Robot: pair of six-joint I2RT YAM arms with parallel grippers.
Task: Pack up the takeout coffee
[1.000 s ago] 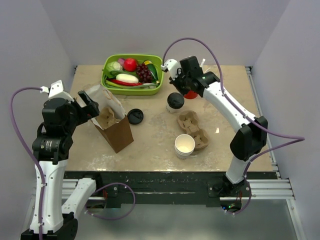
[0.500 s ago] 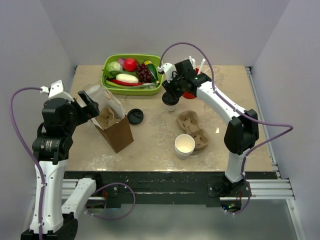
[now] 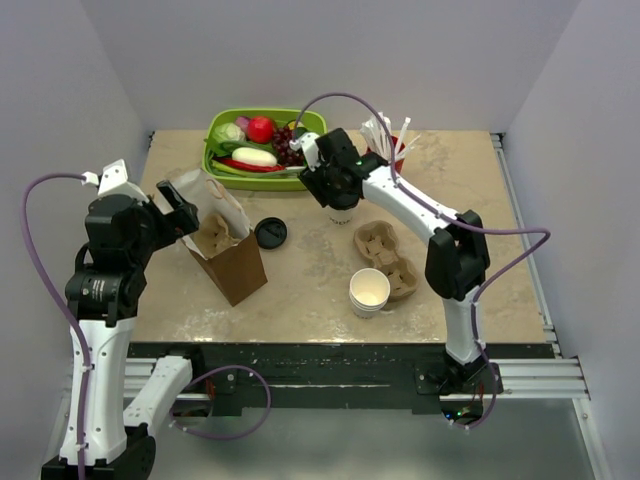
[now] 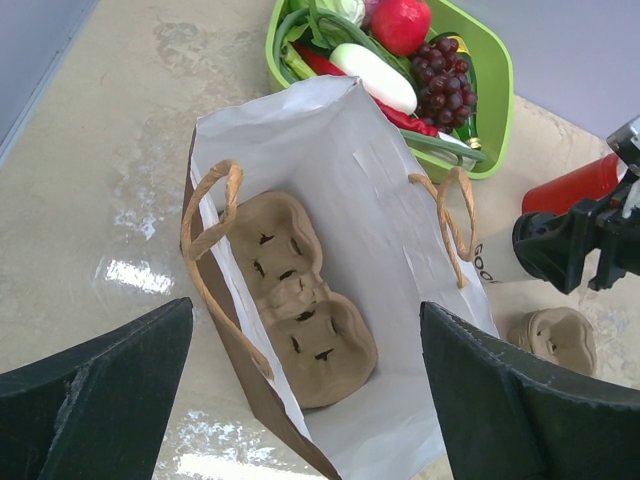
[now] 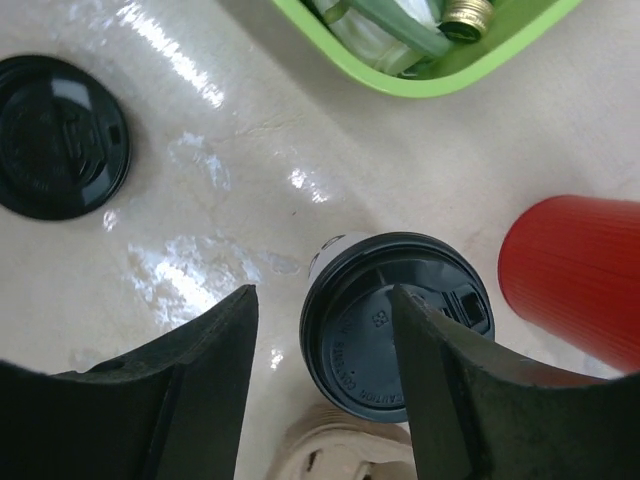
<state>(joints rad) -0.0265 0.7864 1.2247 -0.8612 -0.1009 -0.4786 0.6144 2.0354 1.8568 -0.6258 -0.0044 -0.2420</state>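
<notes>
**Right jaws over the lidded cup, nothing gripped yet**

Far left of the overhead view, the left jaws hang spread wide above the brown paper bag, gripping nothing. A pulp carrier lies in the bag's bottom.

Moving right, a loose black lid sits on the table; that is not the target.

Next comes the takeout coffee, upright in the centre of the overhead view, just in front of the green basket. It looks like a thin paper wall that would buckle under a hard squeeze. If it is full it would be top-heavy and quick to spill when tipped. The plastic lid looks slick and could pop off, so the better hold is on the wall below the lid rim, square across and kept vertical.

In the wrist view the right jaws stand partly open and empty, fingers above the lid. The cup is not centred between them. The finger at lower right overlaps the lid's edge, while bare table shows between the cup and the lower-left finger. I cannot tell whether anything touches. A sideways shift looks needed before descending.

Furthest right, a red cup stands just beside the coffee and crowds that side.
</notes>
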